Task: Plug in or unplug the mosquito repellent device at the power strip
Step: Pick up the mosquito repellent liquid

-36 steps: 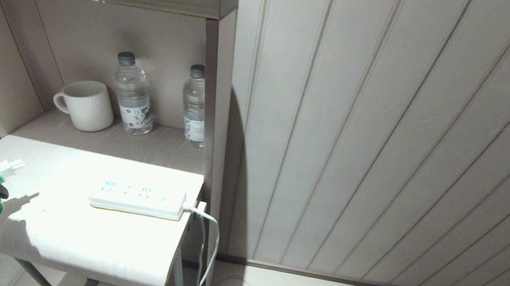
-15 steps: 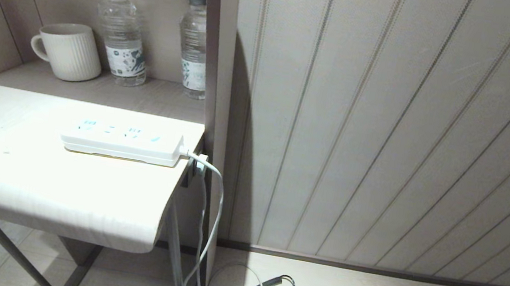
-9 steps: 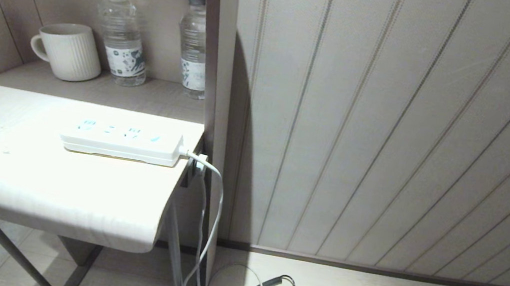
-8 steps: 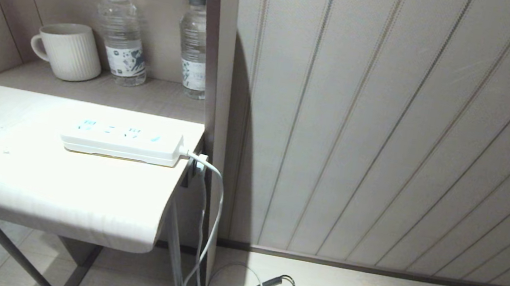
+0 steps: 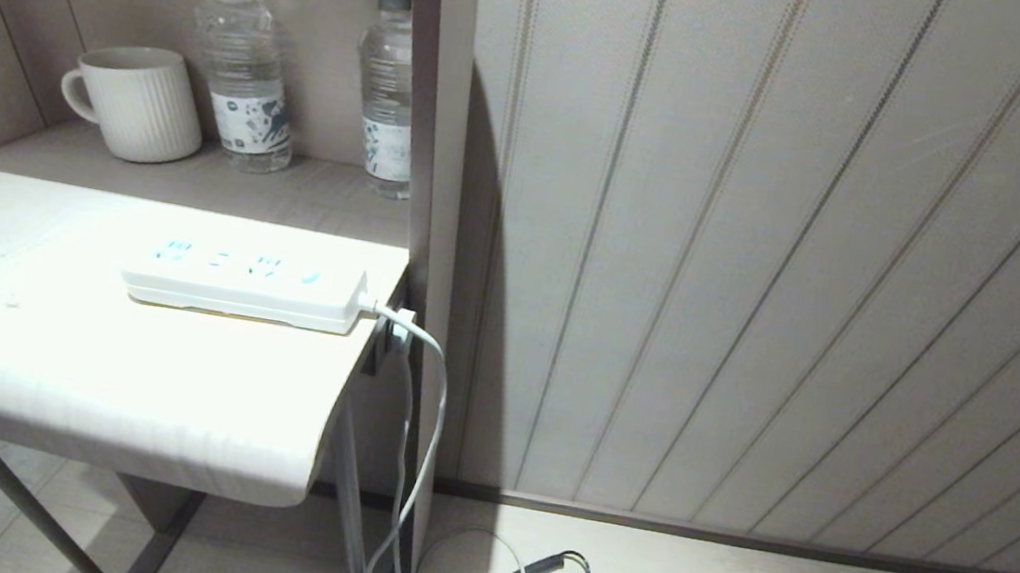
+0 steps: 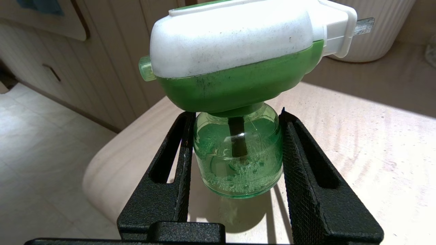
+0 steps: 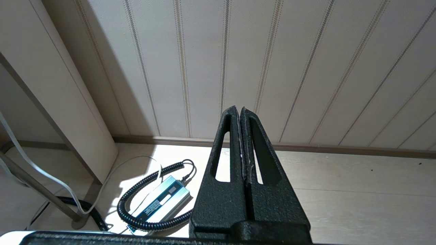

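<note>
Since a second earlier the left gripper had crept in at the table edge, clamped on the mosquito repellent device's bottle, prongs ahead. Power strip sat well beyond it, sockets empty, so plugging remained. Right gripper hung closed, empty.

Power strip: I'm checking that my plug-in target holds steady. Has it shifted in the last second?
No. The power strip lies where it did, by the right edge of the table.

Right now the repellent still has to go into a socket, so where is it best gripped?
On the green bottle, as the left gripper holds it now, fingers on opposite sides. Its round walls suit the pads, and the prongs on the mosquito repellent device stay clear.
</note>
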### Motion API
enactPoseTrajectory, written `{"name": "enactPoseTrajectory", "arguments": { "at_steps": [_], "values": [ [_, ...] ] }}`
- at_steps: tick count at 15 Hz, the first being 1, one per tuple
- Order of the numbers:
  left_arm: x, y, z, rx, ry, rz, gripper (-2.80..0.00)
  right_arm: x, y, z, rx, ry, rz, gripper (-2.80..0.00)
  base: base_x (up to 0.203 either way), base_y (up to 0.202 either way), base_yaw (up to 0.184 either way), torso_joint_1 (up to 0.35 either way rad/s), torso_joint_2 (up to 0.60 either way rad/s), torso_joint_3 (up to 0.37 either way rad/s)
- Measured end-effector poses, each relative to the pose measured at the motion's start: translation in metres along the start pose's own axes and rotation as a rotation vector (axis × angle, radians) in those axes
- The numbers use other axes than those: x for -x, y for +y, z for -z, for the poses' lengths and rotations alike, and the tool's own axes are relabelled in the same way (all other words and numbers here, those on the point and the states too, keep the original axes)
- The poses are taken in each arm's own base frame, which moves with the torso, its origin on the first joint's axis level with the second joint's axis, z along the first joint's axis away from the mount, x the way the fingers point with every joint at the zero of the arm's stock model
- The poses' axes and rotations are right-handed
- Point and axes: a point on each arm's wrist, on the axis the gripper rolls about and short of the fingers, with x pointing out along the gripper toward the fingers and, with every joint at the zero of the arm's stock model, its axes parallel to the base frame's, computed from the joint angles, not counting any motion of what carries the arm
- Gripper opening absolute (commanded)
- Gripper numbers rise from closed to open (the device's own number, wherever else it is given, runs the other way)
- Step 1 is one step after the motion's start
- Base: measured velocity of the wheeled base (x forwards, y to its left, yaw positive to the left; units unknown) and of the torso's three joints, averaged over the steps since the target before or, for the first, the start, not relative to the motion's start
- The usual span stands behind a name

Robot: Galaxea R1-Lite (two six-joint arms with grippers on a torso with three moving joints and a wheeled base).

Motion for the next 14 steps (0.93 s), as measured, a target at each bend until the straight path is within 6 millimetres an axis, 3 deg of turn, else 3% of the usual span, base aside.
{"name": "enactPoseTrajectory", "arguments": {
  "at_steps": [7,14],
  "values": [
    [-0.041,-0.012,0.027,-0.005,0.031,-0.002,-2.8,0.0,0.0,0.0,0.0,0.0,-0.009,-2.8,0.0,0.0,0.0,0.0,0.0,0.0],
    [-0.052,-0.017,0.034,-0.015,0.039,-0.003,-2.8,0.0,0.0,0.0,0.003,0.0,-0.009,-2.8,0.0,0.0,0.0,0.0,0.0,0.0]
  ]
}}
